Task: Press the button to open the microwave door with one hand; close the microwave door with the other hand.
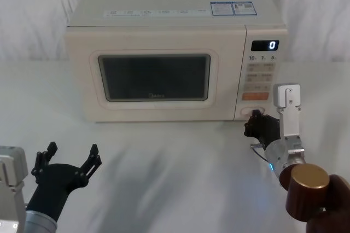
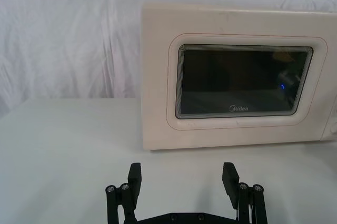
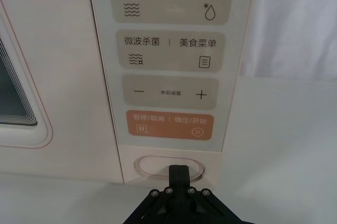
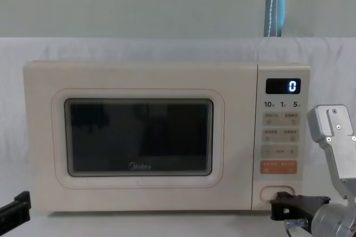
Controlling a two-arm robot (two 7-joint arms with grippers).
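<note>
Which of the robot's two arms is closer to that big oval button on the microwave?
The right. Its end effector has its tip at the oval button; the left end effector hangs open, low before the microwave door, well away.

The cream boxy microwave [image 1: 175, 52] blocks the back of the white cloth-covered table [image 1: 164, 167]; bare surface lies before its shut cream door with the dark window [image 1: 155, 77]. The right black two-finger gripper [image 3: 179, 171], fingers together, crowds the oval cream button [image 3: 152, 166]. The left black gripper [image 2: 182, 180], fingers spread, hovers over free tabletop, well apart from the door.
</note>
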